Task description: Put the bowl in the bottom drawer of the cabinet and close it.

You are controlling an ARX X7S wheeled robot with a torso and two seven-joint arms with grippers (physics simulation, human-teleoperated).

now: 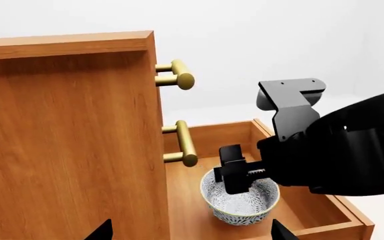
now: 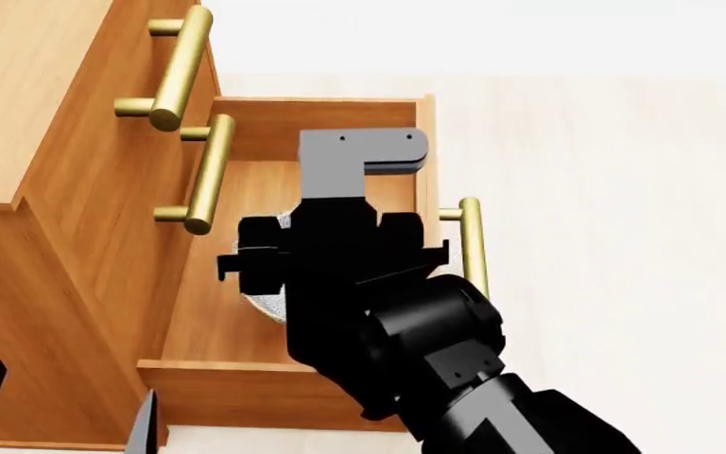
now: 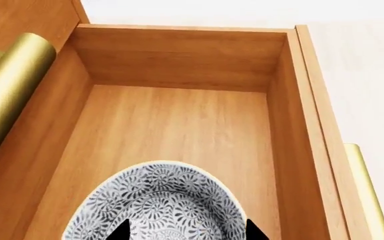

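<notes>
Left gripper [image 2: 67, 416]: only 2 fingertips show low by the cabinet [image 2: 48, 236], apart, holding nothing, well clear of the work. Bowl [image 1: 240, 197] sits in the bottom drawer [image 1: 325, 200], near its mid floor, walls clear all round. Right gripper [image 1: 235, 172] is directly over it, fingers at the rim; grip can't be told. Drawer open, handle [image 2: 472, 244] right of the arm.

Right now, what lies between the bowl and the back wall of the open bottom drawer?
Nothing: in the right wrist view, only bare wooden drawer floor runs from the bowl to the back wall.
</notes>
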